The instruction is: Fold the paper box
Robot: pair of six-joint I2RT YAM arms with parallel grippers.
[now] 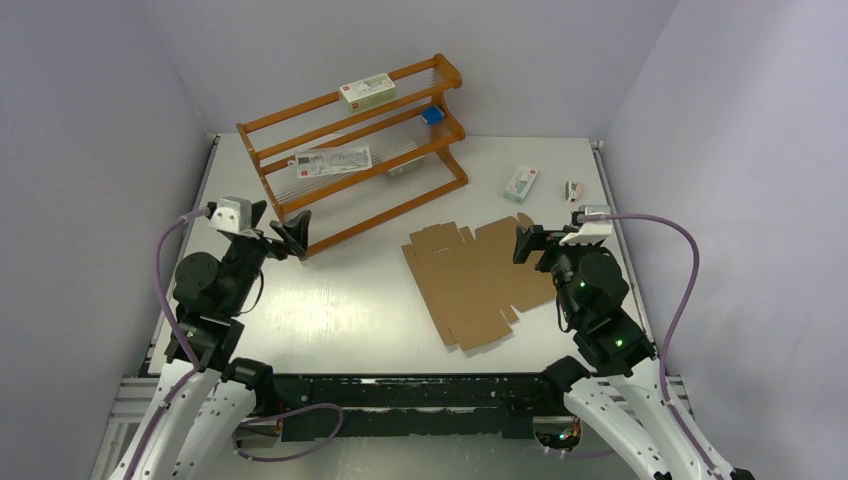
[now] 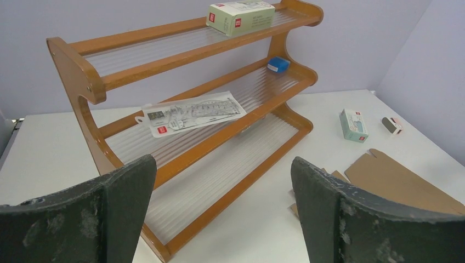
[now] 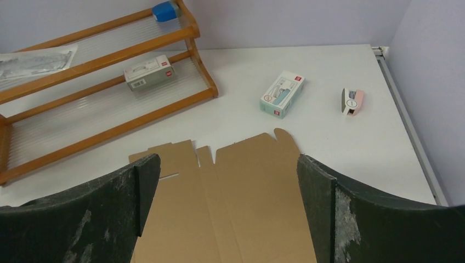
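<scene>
Brown corrugated paper box (image 1: 470,285) lies flat and unfolded on the table (image 1: 330,300), right of centre, just below and ahead of the right gripper (image 1: 522,243), its long axis roughly near-to-far; the left gripper (image 1: 293,236) faces the wooden rack (image 2: 77,68), well apart from it; both grippers gape wide and empty.

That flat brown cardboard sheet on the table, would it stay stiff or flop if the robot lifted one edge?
Probably stiff within each panel: the paper box looks like thick board lying flat. It would likely hinge at its cut and creased lines, so flaps may droop. Flush on the smooth table, it may slide when pushed.
</scene>
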